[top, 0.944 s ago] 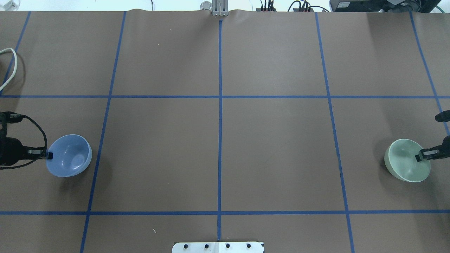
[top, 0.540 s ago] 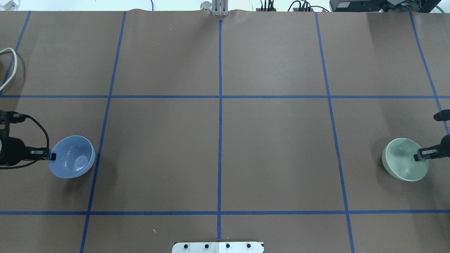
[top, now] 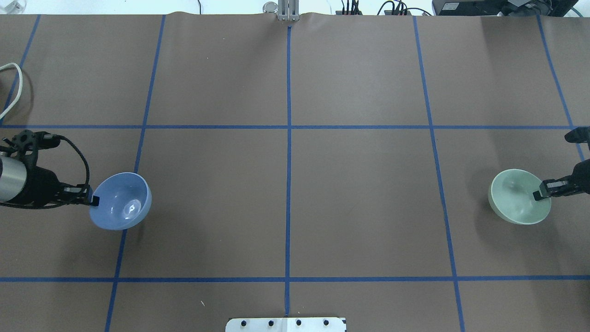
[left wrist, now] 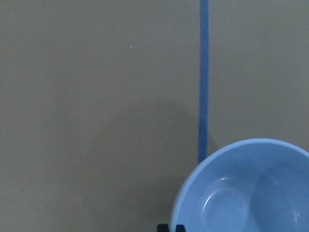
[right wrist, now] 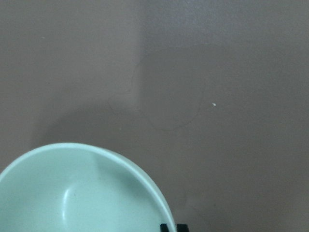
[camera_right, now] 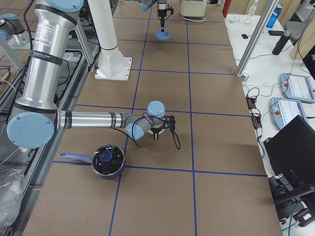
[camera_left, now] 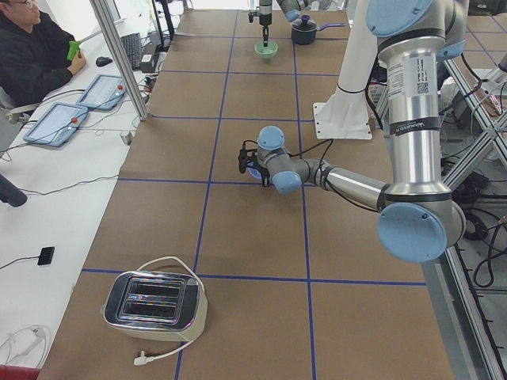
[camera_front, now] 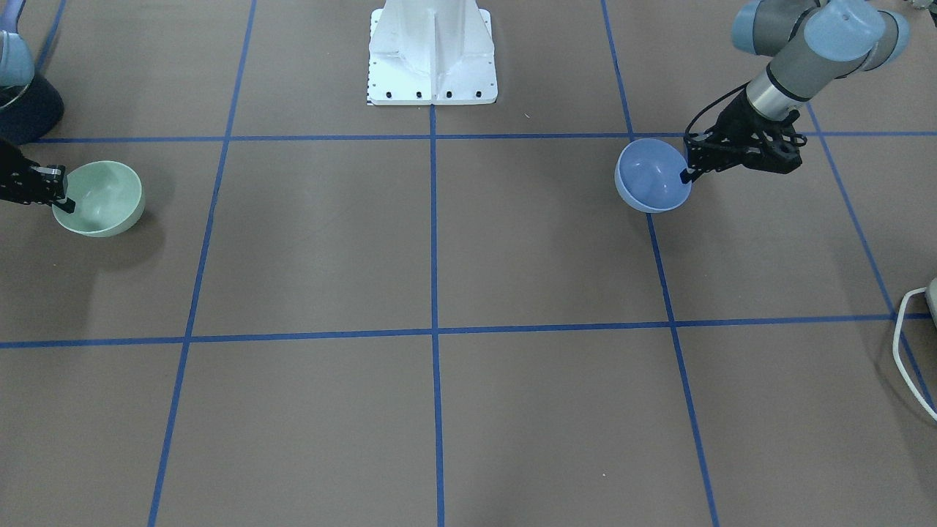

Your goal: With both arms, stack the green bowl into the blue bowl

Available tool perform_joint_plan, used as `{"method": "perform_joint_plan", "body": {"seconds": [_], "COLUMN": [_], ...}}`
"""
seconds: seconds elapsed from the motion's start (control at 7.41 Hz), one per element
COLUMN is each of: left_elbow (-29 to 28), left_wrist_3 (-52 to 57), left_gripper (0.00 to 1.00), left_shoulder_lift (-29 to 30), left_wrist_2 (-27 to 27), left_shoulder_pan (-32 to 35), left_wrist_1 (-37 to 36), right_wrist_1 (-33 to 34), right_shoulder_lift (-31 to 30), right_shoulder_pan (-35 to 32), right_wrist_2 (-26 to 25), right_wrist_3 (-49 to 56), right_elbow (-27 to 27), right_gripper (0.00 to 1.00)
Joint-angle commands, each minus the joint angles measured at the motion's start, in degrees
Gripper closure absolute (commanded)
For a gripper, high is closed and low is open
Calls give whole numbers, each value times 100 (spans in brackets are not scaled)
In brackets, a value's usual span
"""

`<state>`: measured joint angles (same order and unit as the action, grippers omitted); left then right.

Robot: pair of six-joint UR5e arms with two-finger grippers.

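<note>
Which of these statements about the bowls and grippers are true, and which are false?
1. The left gripper pinches the blue bowl at its rim. True.
2. The green bowl sits inside the blue bowl. False: they are far apart, on opposite sides of the table.
3. The right gripper pinches the green bowl's rim. True.
4. The toaster stands between the bowls. False: it stands at the table's end on the robot's left, beyond the blue bowl.

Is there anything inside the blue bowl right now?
Only a fingertip of the left gripper, clamped over the rim. The rest of the blue bowl shows bare inside; the wall patch under that finger is covered.
</note>
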<state>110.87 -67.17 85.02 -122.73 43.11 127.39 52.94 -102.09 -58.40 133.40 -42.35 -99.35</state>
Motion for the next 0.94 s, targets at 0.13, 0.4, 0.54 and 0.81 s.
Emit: {"method": "perform_joint_plan", "body": {"seconds": [0.13,0.4,0.54,0.81], "left_elbow": [146,-203,-562,-1170], "left_wrist_3": [-698,-937,-1182,-1534], "left_gripper": [100,100,100,100], "left_shoulder_lift": [1495,2751,3201,3783], "left_wrist_2": [21,178,345,924], "left_shoulder_pan": [-48,-75,-362,-820], "left_wrist_1": [-1651,-2706,-2771,-2772], "right_wrist_1": [1294,2022,2297,2517], "right_shoulder_lift": [741,1408,1760,2339], "right_shoulder_pan": [-268,-269,-269,-208], "right_wrist_2": [151,151,169,221], "right_wrist_3": [-1,-53,-376,-1209], "right_elbow": [-401,-427,-463,-454], "right_gripper": [100,100,100,100]}}
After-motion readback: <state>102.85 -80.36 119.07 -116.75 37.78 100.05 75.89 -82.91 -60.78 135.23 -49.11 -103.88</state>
